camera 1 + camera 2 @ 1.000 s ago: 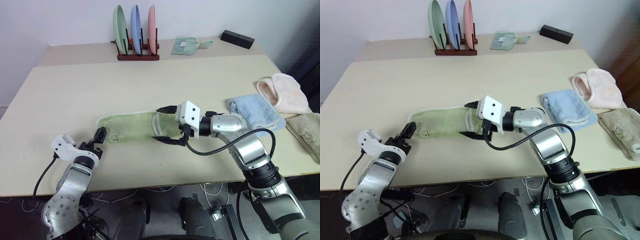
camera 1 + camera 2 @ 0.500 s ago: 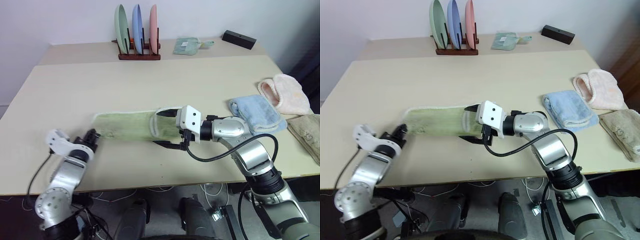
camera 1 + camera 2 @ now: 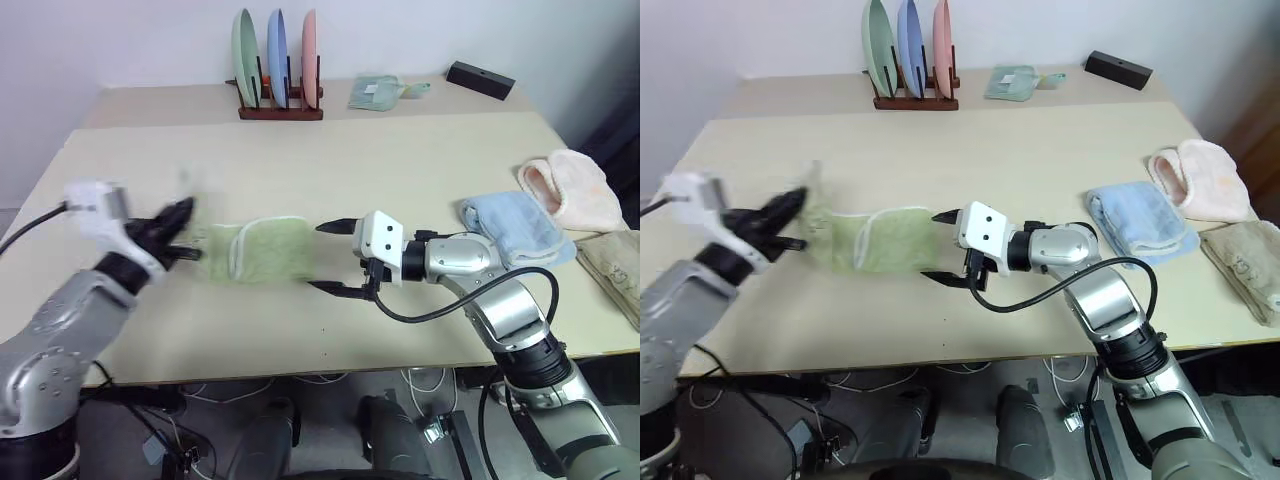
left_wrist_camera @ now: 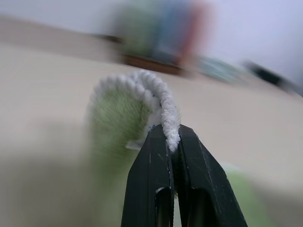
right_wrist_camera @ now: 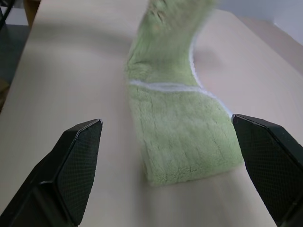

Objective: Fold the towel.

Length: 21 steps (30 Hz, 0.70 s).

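Note:
The light green towel (image 3: 272,250) with white edging lies on the table (image 3: 400,160), its left end lifted off the surface. My left gripper (image 4: 171,138) is shut on that end's white edge and holds it up above the table's left side (image 3: 182,228). My right gripper (image 3: 332,257) stands open just to the right of the towel's flat right end (image 5: 187,142), fingers spread wide and level, with nothing between them.
A folded light blue towel (image 3: 510,228), a pink-cream towel (image 3: 565,185) and a beige towel (image 3: 612,262) lie at the right edge. At the back stand a rack of three plates (image 3: 280,62), a small green dustpan (image 3: 378,92) and a black box (image 3: 480,77).
My left gripper closed on the towel's left end and lifted it up. The towel slid left and its right end drew out from between the still right fingers.

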Each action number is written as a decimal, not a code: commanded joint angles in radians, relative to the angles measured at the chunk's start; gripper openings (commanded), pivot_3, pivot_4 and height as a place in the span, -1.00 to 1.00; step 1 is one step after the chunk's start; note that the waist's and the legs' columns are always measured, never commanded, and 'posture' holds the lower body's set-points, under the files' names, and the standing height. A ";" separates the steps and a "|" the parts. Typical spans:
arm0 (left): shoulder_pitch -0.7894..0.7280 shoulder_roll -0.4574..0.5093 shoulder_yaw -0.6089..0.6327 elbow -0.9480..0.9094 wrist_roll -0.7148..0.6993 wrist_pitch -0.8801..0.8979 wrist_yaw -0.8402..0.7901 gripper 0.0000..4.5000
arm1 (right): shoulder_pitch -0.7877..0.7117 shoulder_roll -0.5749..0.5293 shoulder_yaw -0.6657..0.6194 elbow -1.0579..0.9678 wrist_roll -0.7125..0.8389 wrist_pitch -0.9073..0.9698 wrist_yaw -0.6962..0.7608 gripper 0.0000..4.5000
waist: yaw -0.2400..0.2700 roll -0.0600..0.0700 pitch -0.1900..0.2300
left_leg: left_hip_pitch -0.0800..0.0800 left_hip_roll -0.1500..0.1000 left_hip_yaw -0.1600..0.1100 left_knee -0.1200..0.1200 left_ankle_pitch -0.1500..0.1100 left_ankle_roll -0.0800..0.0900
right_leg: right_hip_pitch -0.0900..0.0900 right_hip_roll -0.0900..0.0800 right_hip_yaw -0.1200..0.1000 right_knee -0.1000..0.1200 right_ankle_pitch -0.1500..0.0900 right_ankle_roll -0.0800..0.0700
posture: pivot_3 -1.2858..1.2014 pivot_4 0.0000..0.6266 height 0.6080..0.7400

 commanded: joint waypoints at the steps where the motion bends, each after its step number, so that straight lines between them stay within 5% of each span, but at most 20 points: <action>1: -0.045 -0.002 -0.139 -0.042 0.090 0.012 -0.054 -0.98 | -0.005 0.000 -0.010 -0.014 -0.001 -0.020 -0.010 1.00 | -0.008 0.000 0.000 | 0.000 0.000 0.000 0.000 0.000 0.000 | 0.000 0.000 0.000 0.000 0.000 0.000 | 0.03 -0.52 0.94; 7: -0.098 -0.059 -0.375 0.055 0.300 0.011 -0.117 -0.98 | 0.021 -0.012 -0.023 -0.039 -0.010 -0.005 -0.037 1.00 | -0.022 0.000 0.000 | 0.000 0.000 0.000 -0.001 0.000 0.000 | -0.001 0.001 0.000 0.000 0.000 0.001 | 0.03 -0.52 0.94; 16: -0.051 -0.059 -0.381 0.042 0.376 0.031 -0.216 -0.98 | 0.040 -0.029 -0.025 -0.049 -0.016 -0.004 -0.066 1.00 | -0.021 0.000 0.000 | 0.000 0.001 0.000 -0.001 0.000 0.000 | -0.001 0.001 0.000 0.000 0.000 0.001 | 0.03 -0.52 0.94; 19: -0.039 -0.075 -0.310 0.020 0.341 0.048 -0.219 -0.58 | 0.039 -0.032 -0.019 -0.039 -0.024 -0.013 -0.068 1.00 | -0.021 0.000 0.000 | 0.000 0.001 0.000 -0.001 0.000 0.000 | -0.001 0.001 0.000 0.000 0.000 0.001 | 0.03 -0.52 0.94; 21: -0.029 -0.070 -0.244 -0.002 0.305 0.056 -0.225 -0.13 | 0.032 -0.033 -0.017 -0.026 -0.035 -0.016 -0.073 1.00 | -0.021 0.000 0.000 | 0.000 0.001 -0.001 0.000 0.000 0.000 | -0.001 0.000 0.000 0.000 0.000 0.001 | 0.03 -0.52 0.94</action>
